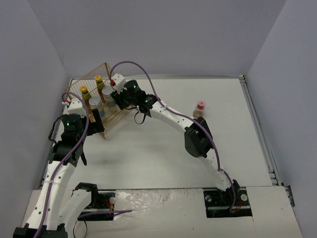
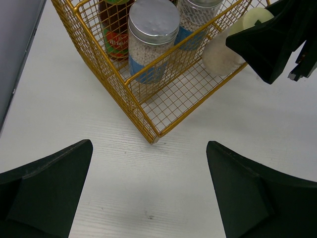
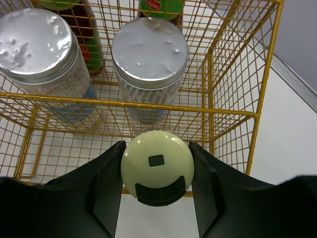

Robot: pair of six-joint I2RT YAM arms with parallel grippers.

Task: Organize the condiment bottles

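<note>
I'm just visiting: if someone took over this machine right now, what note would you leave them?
Left gripper: open, empty, facing a corner of the gold wire basket.
Right gripper: shut on the pale green-capped bottle at the basket's rim.
Done: two yellow-capped dark bottles and two silver-lidded jars stand in the basket.
To do: release the green-capped bottle inside, then fetch the pink-capped bottle, alone on the table.

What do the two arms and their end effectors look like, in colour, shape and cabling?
Both the left arm and the right arm have white links joined by black housings with small green lights. A purple cable runs loosely along each. The left end effector and right end effector each have two matte black, wedge-shaped fingers.
</note>
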